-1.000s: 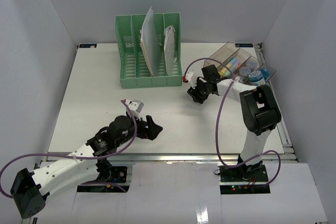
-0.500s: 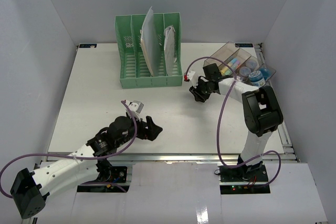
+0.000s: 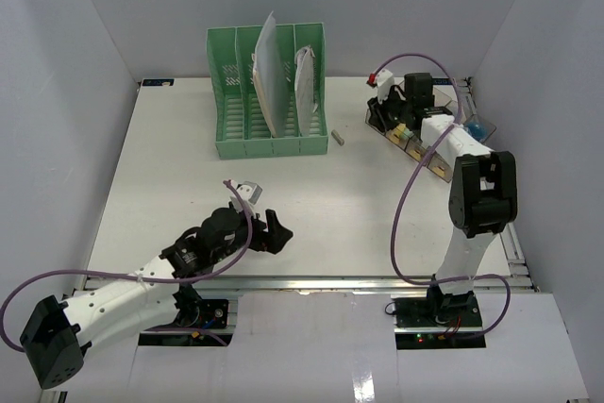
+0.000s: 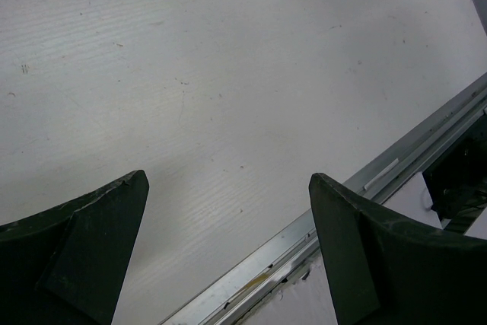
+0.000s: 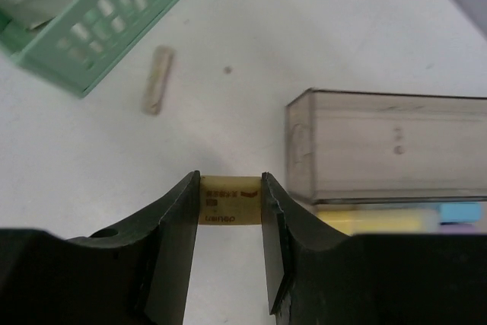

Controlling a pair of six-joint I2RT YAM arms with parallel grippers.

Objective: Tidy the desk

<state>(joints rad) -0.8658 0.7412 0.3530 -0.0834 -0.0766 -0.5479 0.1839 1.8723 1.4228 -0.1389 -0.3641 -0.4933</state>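
On the white desk (image 3: pixel 189 186), my right gripper (image 5: pixel 230 183) is shut on a small cream eraser (image 5: pixel 228 211) with brown print, held just off the near corner of the clear brown compartment tray (image 5: pixel 388 142). From above, that gripper (image 3: pixel 379 110) hangs at the tray's (image 3: pixel 439 165) far left end and hides the eraser. My left gripper (image 4: pixel 228 180) is open with nothing between its fingers, over bare desk by the front metal rail (image 4: pixel 319 226); the top view shows it (image 3: pixel 276 231) near the front edge.
A green slotted file rack (image 3: pixel 269 92) holding papers stands at the back centre. A small pale stick (image 3: pixel 335 137) lies beside its right end, also in the right wrist view (image 5: pixel 158 80). The tray holds coloured items and blue-lidded jars (image 3: pixel 477 127).
My right gripper closed on the eraser and swung from beside the rack back and right to the tray's end. The pale stick now shows by the rack. The left arm barely moved.
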